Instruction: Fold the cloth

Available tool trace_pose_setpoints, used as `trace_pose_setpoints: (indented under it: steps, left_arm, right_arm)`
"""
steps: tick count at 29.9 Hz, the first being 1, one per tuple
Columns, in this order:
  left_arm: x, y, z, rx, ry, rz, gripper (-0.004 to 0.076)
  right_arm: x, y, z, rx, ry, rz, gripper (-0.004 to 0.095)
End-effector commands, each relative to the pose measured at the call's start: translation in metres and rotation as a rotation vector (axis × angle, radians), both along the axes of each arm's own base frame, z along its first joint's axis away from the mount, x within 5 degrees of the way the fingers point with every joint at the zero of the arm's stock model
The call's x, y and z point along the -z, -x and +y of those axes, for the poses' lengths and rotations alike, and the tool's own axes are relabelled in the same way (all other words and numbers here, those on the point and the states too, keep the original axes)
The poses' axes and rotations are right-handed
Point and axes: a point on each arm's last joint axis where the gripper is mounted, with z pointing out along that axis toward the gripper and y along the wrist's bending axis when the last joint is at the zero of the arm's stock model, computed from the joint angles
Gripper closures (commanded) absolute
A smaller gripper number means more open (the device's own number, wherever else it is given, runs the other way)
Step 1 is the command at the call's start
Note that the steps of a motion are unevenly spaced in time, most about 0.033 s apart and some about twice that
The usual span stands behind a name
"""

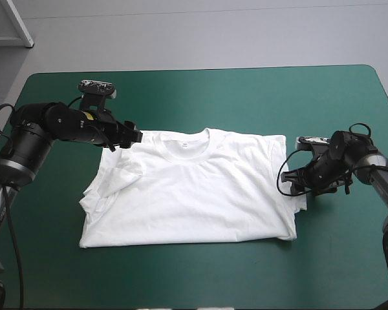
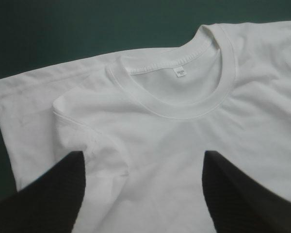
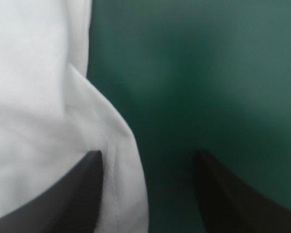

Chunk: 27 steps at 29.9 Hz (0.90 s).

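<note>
The white T-shirt [image 1: 191, 187] lies spread flat on the teal-green cover, collar toward the far edge, both sleeves tucked inward. My left gripper [image 1: 137, 137] hovers at the shirt's far-left shoulder, open. In the left wrist view the shirt [image 2: 184, 145] fills the space ahead, with the collar and its label beyond the gripper [image 2: 143, 165] and a folded sleeve by one black finger [image 2: 53, 194]. My right gripper [image 1: 292, 179] sits at the shirt's right side edge, closing. In the right wrist view the shirt's edge [image 3: 48, 121] runs between the fingers of that gripper [image 3: 148, 160].
Bare teal-green cover [image 1: 246, 97] surrounds the shirt on all sides, widest on the right. A white post [image 1: 16, 22] stands beyond the table's far-left corner.
</note>
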Motion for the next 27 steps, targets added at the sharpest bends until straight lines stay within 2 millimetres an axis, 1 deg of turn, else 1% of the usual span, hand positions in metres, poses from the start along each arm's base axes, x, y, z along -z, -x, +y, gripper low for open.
trace_pose_setpoints:
  steps: [1, 4, 5, 7, 10, 15, 19, 21, 24, 27]
  left_arm:
    - [-0.027, 0.011, 0.002, -0.013, 0.029, -0.104, 0.0224]
    - [-0.026, 0.011, 0.004, -0.033, 0.005, -0.091, 0.0224]
    - [-0.025, 0.012, 0.005, -0.033, -0.004, -0.086, 0.0224]
    - [-0.025, 0.012, 0.006, -0.034, -0.022, -0.088, 0.0224]
    - [-0.024, 0.011, 0.007, -0.048, -0.025, -0.086, 0.0224]
    - [-0.024, 0.011, 0.008, -0.051, -0.026, -0.088, 0.0224]
    - [-0.024, 0.011, 0.008, -0.05, -0.027, -0.086, 0.0224]
    - [-0.024, 0.011, 0.008, -0.047, -0.029, -0.089, 0.0227]
    - [-0.025, 0.011, 0.008, -0.049, -0.027, -0.09, 0.023]
    - [-0.025, 0.01, 0.007, -0.049, -0.026, -0.1, 0.023]
  right_arm:
    - [-0.004, -0.006, -0.002, -0.003, -0.008, -0.036, 0.0475]
    - [0.004, -0.003, 0.0, -0.024, -0.032, -0.024, 0.0595]
    - [0.007, -0.001, 0.001, -0.024, -0.046, -0.021, 0.0664]
    - [0.009, 0.001, 0.003, -0.037, -0.06, -0.016, 0.0772]
    - [0.007, 0.002, 0.003, -0.037, -0.063, -0.02, 0.093]
    - [-0.01, 0.006, 0.002, -0.016, -0.064, -0.076, 0.0927]
    - [-0.035, 0.014, 0.002, 0.035, -0.085, -0.158, 0.0926]
    - [-0.047, 0.019, 0.007, 0.043, -0.125, -0.196, 0.0926]
    - [-0.062, 0.026, 0.022, 0.009, -0.169, -0.256, 0.0926]
    - [-0.068, 0.032, 0.046, -0.056, -0.204, -0.277, 0.0926]
